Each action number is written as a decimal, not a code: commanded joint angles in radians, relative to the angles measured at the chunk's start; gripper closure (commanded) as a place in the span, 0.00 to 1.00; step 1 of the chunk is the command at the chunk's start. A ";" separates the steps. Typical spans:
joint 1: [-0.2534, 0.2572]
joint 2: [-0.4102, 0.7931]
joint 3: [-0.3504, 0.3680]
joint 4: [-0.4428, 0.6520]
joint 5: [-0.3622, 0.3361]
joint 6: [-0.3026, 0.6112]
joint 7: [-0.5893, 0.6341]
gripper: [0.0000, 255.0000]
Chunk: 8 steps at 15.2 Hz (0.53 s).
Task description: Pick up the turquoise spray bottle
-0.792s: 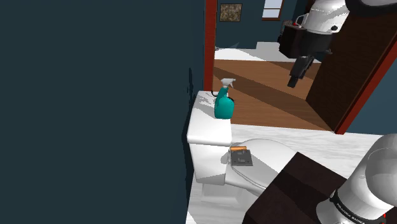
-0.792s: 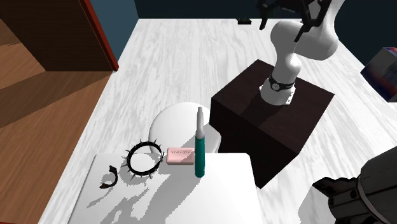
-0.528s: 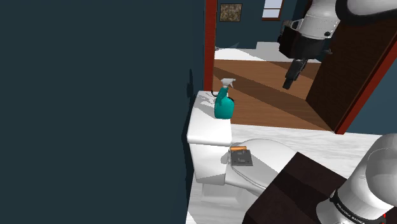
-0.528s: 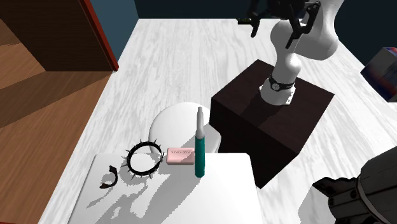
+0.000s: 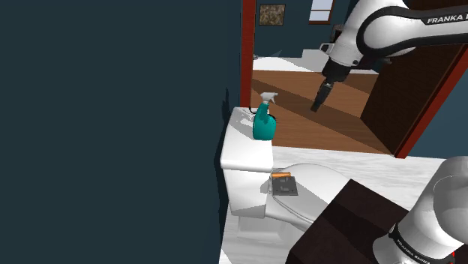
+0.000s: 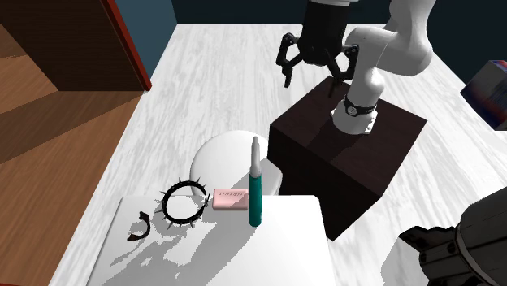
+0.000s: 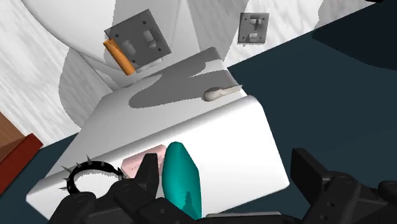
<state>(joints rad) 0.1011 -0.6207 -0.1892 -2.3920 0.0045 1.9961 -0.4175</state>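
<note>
"Spray bottle [image 5: 262,120] in the shoulder view: where does it stand?"

"Upright on the white toilet tank [image 5: 246,154], near the middle of its lid. Its body is teal and its trigger head pale grey. The hand [image 5: 318,103] hangs in the air toward that view's right and a little higher, well apart from the bottle, over the wooden floor [image 5: 315,112] beyond the doorway."

"And the second exterior view?"

"There the spray bottle [image 6: 255,193] stands on the tank lid with a pink bar [image 6: 231,198] just beside it, then a spiked black ring [image 6: 185,203]. The hand [image 6: 310,80] is far from it, up by the dark stand [image 6: 349,162], its fingers [image 6: 286,75] spread wide, gripping nothing."

"What does the wrist view add?"

"The hand [image 7: 228,162] looks down onto the tank. The teal spray bottle [image 7: 182,181] shows in the gap between the two black fingers [image 7: 147,173], much nearer one of them, and neither finger clasps it. The pink bar [image 7: 137,163] and the spiked black ring [image 7: 94,177] lie past that same finger. Farther off, an orange stick [image 7: 119,56] rests on a grey plate [image 7: 141,43] on the toilet."
</note>
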 commanded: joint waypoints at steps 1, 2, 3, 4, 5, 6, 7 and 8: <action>0.025 0.053 -0.041 -0.008 0.023 0.088 -0.078 0.00; 0.041 0.083 -0.062 -0.004 0.038 0.126 -0.118 0.00; 0.057 0.115 -0.083 0.001 0.057 0.162 -0.159 0.00; 0.075 0.149 -0.105 0.009 0.078 0.196 -0.202 0.00; 0.093 0.183 -0.127 0.019 0.103 0.229 -0.247 0.00; 0.114 0.218 -0.149 0.031 0.131 0.259 -0.294 0.00; 0.135 0.254 -0.171 0.045 0.163 0.286 -0.343 0.00; 0.157 0.292 -0.194 0.062 0.198 0.311 -0.395 0.00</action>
<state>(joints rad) 0.2358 -0.3680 -0.3589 -2.3487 0.1671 2.2797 -0.7551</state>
